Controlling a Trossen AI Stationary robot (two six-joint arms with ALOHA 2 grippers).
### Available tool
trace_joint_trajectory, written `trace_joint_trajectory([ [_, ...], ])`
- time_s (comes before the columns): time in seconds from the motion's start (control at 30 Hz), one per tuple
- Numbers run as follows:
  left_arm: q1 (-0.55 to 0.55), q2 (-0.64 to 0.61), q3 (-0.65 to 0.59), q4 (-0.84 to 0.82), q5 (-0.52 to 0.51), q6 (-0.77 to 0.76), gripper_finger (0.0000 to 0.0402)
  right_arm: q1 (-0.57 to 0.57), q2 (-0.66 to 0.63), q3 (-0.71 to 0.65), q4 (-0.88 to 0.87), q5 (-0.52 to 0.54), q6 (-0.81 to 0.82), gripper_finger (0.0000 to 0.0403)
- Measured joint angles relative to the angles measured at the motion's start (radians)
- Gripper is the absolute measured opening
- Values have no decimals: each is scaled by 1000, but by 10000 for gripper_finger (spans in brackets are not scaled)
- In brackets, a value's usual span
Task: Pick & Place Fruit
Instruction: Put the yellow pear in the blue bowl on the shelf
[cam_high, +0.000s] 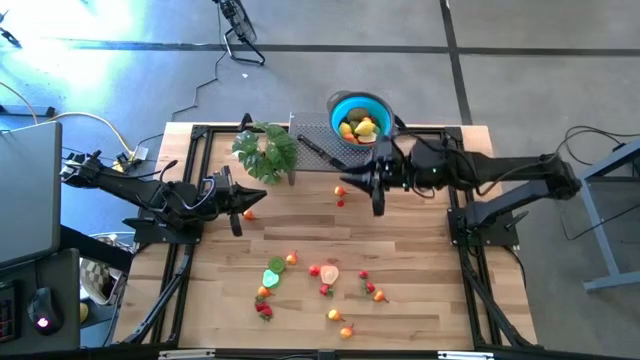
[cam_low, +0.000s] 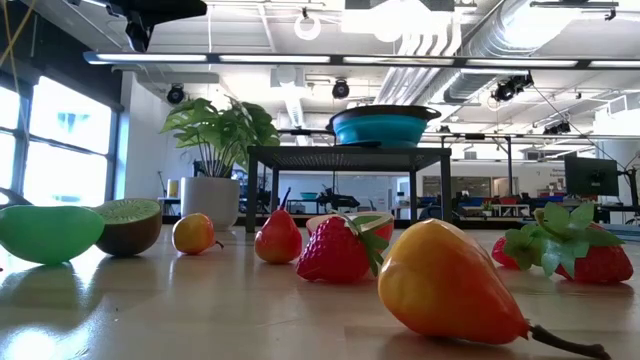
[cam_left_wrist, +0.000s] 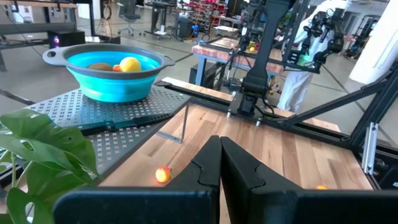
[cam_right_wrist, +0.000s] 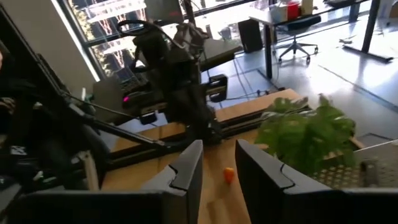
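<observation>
Several small toy fruits lie loose on the wooden table (cam_high: 420, 300), most of them toward its near edge: a green lime half (cam_high: 274, 271), strawberries (cam_high: 264, 310), yellow-orange pears (cam_high: 335, 316). The low view shows a kiwi half (cam_low: 128, 225), a strawberry (cam_low: 340, 250) and a yellow-orange pear (cam_low: 445, 285) up close. More fruit sits in the blue bowl (cam_high: 358, 113), which stands on a black mesh rack. My left gripper (cam_high: 243, 203) (cam_left_wrist: 219, 158) hovers shut at the table's left, by an orange fruit (cam_high: 248, 214). My right gripper (cam_high: 362, 185) (cam_right_wrist: 217, 168) is nearly shut and empty, below the bowl, next to two small fruits (cam_high: 340, 192).
A leafy plant in a white pot (cam_high: 265, 150) stands at the rack's left end. A black-handled knife (cam_high: 320, 152) lies on the mesh rack (cam_left_wrist: 74, 106). Black frame rails run along the table's left, right and far sides. Bare wood lies between the two grippers.
</observation>
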Motion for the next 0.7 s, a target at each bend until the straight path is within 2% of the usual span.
trace_joint_trajectory([
  [0.47, 0, 0, 0, -24, 10, 0, 0, 256, 61, 0, -89, 228, 296, 66],
  [0.7, 0, 0, 0, -85, 11, 3, 0, 343, 138, 0, -109, 239, 422, 57],
])
